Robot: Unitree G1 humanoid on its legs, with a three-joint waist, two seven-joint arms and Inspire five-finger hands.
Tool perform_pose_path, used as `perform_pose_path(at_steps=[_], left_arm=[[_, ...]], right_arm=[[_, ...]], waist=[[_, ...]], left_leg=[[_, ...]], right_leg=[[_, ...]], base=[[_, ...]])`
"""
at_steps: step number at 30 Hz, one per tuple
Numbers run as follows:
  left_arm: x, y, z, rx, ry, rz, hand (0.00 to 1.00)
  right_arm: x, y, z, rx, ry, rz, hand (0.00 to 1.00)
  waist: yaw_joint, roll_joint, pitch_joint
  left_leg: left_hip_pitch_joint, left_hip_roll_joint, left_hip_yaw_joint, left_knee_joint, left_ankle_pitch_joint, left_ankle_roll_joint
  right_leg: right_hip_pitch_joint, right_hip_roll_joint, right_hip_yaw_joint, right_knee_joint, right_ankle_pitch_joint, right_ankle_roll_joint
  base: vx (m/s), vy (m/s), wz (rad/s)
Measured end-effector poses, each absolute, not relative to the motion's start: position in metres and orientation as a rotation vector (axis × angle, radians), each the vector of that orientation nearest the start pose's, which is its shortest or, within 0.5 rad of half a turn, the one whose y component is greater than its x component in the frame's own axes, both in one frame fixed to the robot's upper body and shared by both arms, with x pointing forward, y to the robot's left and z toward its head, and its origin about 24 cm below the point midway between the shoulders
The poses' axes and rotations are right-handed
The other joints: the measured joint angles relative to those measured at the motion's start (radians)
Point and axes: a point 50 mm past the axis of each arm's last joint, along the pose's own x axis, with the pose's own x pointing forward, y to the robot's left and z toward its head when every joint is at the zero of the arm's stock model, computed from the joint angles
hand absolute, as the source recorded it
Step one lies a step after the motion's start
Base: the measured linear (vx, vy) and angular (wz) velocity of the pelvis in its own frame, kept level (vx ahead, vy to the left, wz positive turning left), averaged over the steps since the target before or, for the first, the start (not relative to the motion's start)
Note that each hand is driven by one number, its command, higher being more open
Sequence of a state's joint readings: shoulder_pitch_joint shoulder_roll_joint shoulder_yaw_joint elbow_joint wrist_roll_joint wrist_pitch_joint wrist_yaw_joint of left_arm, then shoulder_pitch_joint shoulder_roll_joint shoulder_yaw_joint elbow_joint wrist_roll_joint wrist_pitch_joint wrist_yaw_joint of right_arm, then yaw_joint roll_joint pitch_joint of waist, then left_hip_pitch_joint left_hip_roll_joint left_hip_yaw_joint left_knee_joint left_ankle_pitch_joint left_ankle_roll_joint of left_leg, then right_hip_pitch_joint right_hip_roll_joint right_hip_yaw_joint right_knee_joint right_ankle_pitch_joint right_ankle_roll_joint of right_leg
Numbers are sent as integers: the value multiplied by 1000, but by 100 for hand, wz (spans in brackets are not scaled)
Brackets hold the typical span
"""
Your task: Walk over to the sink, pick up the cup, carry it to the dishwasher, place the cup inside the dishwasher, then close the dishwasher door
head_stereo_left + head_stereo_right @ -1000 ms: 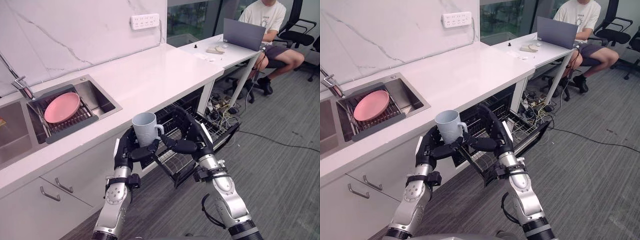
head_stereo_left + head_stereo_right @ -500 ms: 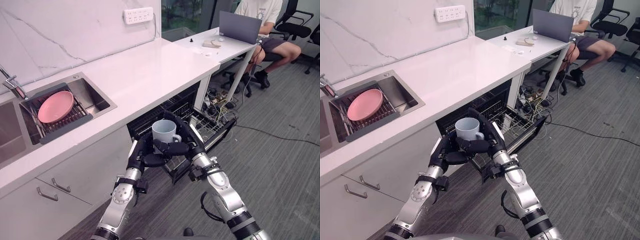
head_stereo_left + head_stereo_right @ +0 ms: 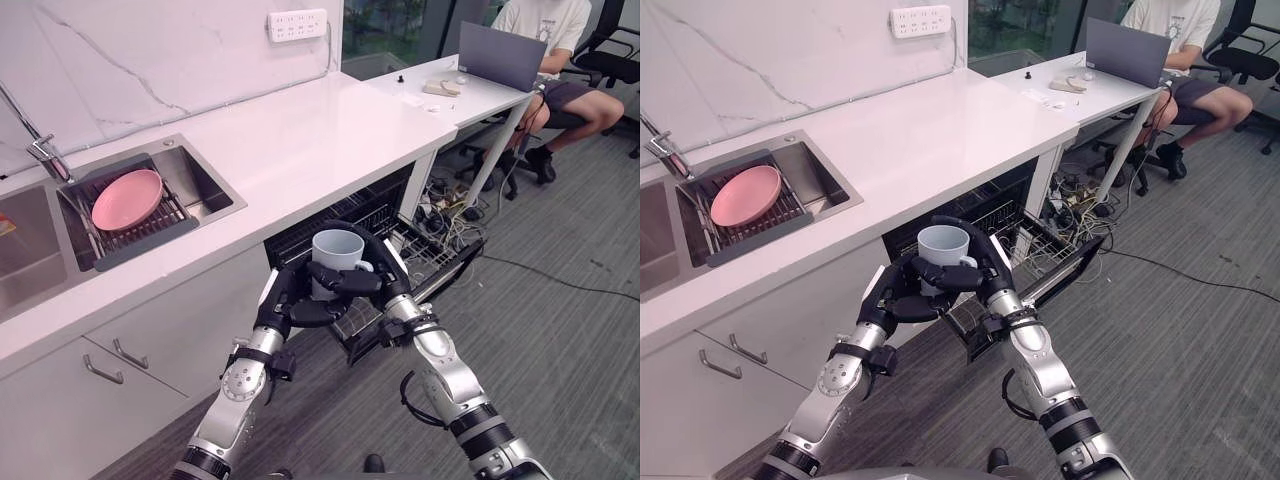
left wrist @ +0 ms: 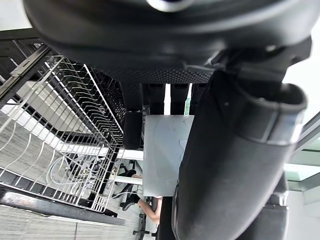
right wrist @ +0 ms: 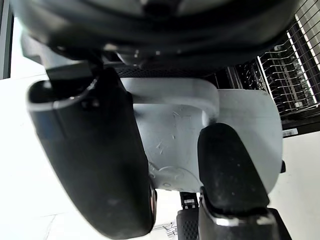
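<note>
Both hands are on the cup [image 3: 335, 260] here. The left hand [image 3: 290, 302] has its fingers [image 4: 230, 150] curled round one side and a bit underneath. The right hand [image 3: 375, 282] wraps the other side, fingers [image 5: 227, 170] pressed onto the wall. So the cup sits squeezed between the two sets of fingers, upright, mouth up, long axis vertical. In the right wrist view the handle looks turned into the right palm, but I wouldn't swear to it.

What matters for the next bit: the dishwasher [image 3: 970, 205] is open with its wire rack [image 3: 440, 255] pulled out. That rack lies below the fingers and runs off past the right hand's side. The cup hangs clear of the wires, not touching. The right hand is nearer the rack, so I'd guess the move goes down and toward that side. The door isn't closed yet.
</note>
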State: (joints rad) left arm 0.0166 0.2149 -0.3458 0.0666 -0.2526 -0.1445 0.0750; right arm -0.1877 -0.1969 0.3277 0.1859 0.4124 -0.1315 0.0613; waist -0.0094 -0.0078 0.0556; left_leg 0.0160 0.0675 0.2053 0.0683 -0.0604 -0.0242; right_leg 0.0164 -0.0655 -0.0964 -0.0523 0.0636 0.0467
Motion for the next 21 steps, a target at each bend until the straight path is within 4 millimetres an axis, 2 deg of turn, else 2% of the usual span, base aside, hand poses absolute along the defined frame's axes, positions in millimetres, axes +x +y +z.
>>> perform_pose_path(at_steps=[7, 13, 16, 18, 21], left_arm=[[237, 112, 33, 29, -35, -247, 90], [232, 108, 34, -28, -49, -169, 90], [231, 108, 34, -37, -45, -163, 90], [230, 109, 29, -34, -27, -160, 90], [234, 113, 20, -24, 12, -140, 90]], right_arm=[[280, -108, 54, 188, -71, 309, 30], [281, -99, 68, -20, -171, 305, 30], [286, -96, 72, -156, -215, 307, 30], [291, -94, 69, -195, -211, 316, 30], [308, -91, 67, -252, -183, 329, 30]], waist=[[24, -12, -6], [28, -21, -3], [42, -37, 7], [52, -47, 24], [67, -49, 112]], left_leg=[[-11, 0, -11, 3, 0, 0], [-28, -7, -34, -24, 17, -1], [-76, -5, -65, -7, 20, -1], [-108, -5, -84, 12, 22, -2], [-161, -7, -123, 60, 21, -2]], right_leg=[[-2, -1, -12, 0, -1, -1], [-17, -5, -38, 4, -7, 0], [-49, -5, -67, 12, -12, -2], [-66, -5, -84, 20, -15, -4], [-96, -12, -122, 62, -29, -6]], base=[[-14, -8, 6], [-15, -9, 14], [-4, -24, 28], [-6, -23, 32], [-60, -6, 38]])
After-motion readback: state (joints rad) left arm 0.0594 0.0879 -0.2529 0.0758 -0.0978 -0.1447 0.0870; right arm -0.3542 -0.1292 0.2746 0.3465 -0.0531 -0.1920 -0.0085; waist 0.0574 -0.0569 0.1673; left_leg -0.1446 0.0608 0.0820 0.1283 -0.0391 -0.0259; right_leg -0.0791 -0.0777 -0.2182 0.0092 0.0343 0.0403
